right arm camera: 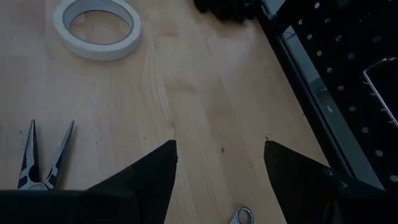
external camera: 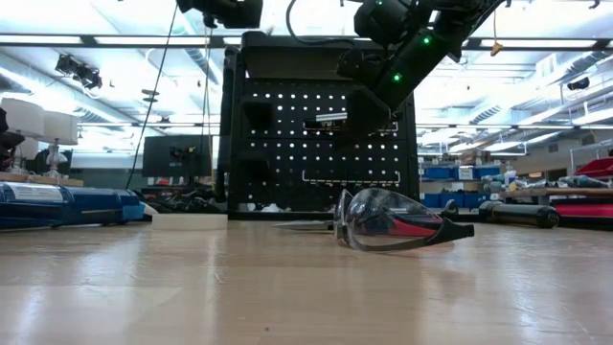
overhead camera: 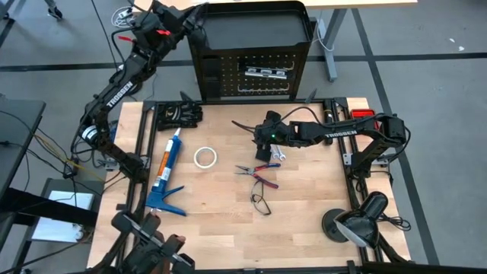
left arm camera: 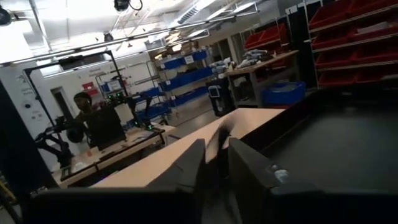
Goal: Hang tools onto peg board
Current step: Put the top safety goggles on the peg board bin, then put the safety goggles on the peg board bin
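Black peg board (overhead camera: 251, 72) — left gripper (overhead camera: 199, 25) above, fingers unclear | right gripper (overhead camera: 255, 131) spread — empty

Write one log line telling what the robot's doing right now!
left tool: above peg board top, empty | right tool: open over table, near pliers | tools still on table

Left arm stretched to the back, left gripper (overhead camera: 189, 23) raised, fingers slightly parted. Right arm reaching left over mid-table, right gripper (right arm camera: 219, 165) spread wide, holding nothing.
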Robot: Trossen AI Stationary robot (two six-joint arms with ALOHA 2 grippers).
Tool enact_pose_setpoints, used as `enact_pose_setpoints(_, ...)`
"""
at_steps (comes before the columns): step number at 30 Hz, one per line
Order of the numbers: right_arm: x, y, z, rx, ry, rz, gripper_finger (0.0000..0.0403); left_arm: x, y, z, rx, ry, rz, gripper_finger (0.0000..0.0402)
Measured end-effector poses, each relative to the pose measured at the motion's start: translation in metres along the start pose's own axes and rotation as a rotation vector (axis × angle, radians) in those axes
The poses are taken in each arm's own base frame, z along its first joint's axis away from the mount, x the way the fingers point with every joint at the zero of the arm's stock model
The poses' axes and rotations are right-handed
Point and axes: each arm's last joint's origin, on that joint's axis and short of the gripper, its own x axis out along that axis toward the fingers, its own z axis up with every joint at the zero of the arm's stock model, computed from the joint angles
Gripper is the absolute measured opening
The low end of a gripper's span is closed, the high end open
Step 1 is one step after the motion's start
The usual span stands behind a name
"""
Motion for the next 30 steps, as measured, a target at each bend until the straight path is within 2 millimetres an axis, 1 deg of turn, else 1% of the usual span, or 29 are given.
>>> enact_pose_setpoints(6, 0.0, 0.0, 0.0, 0.0, 0.0, 0.0, 0.0249, -0.004, -0.001, 0.004, -0.001, -0.007, -0.003, 0.011)
enact_pose_setpoints(10, 0.0, 0.0, 0.0, 0.003, 0.0, 0.0, 0.0249, -0.01, 0.001, 0.012, -0.003, -0.041, -0.023, 0.0114)
enact_pose_setpoints(15, 0.0, 0.0, 0.0, -0.002, -0.001, 0.006, 0.0249, -0.023, 0.0, 0.025, -0.004, -0.088, -0.056, 0.0115)
enact_pose_setpoints(17, -0.004, 0.001, 0.001, -0.019, -0.005, 0.028, 0.0249, -0.029, -0.002, 0.031, 0.023, -0.097, -0.068, 0.0115)
enact_pose_setpoints(20, -0.016, -0.002, 0.006, -0.041, -0.045, 0.026, 0.0249, -0.039, -0.008, 0.038, 0.082, -0.09, -0.099, 0.0115)
enact_pose_setpoints(23, -0.025, -0.008, 0.01, -0.033, -0.076, 0.018, 0.0249, -0.052, -0.018, 0.045, 0.135, -0.085, -0.177, 0.0115)
enact_pose_setpoints(25, -0.028, -0.014, 0.011, -0.021, -0.084, 0.034, 0.0249, -0.064, -0.027, 0.051, 0.205, -0.117, -0.301, 0.0114)
enact_pose_setpoints(27, -0.028, -0.018, 0.009, -0.01, -0.076, 0.074, 0.0249, -0.078, -0.042, 0.054, 0.304, -0.169, -0.421, 0.0109)
enact_pose_setpoints(30, -0.027, -0.019, 0.003, -0.017, -0.022, 0.136, 0.0249, -0.096, -0.07, 0.053, 0.451, -0.207, -0.479, 0.0093)
